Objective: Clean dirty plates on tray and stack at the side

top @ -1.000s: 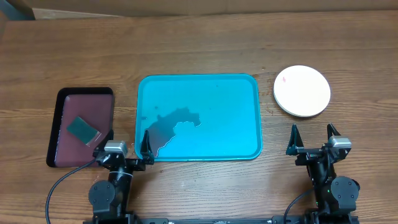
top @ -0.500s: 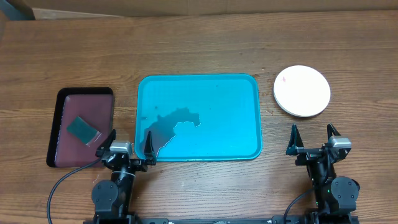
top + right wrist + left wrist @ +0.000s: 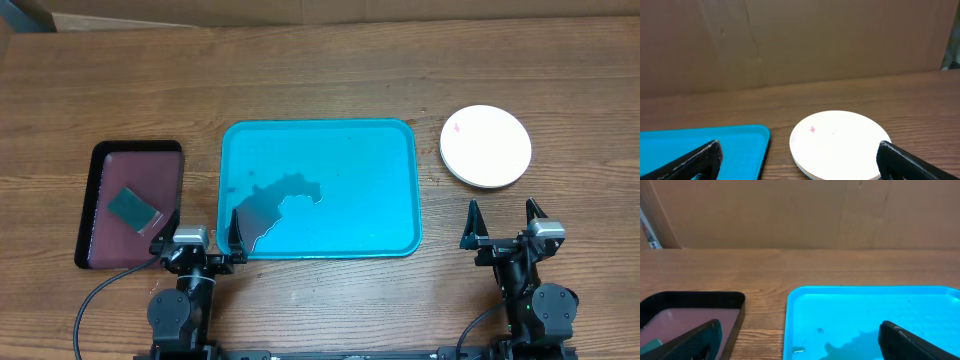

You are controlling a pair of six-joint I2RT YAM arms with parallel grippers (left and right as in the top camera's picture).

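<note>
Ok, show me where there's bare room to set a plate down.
Bare wood spans the far side behind the maroon tray, blue tray and white plate. The blue tray holds no plates. Crowded: the near edge, where the left gripper sits between the two trays.

One large teal tray [image 3: 350, 180], one smaller maroon tray [image 3: 140, 165] and one dark green sponge [image 3: 135, 208] are counted on one wooden table [image 3: 320, 80]. One white plate [image 3: 485, 145] is seen; whether others are stacked beneath cannot be told. Two grippers are counted: left gripper [image 3: 800, 326], right gripper [image 3: 501, 205].
</note>
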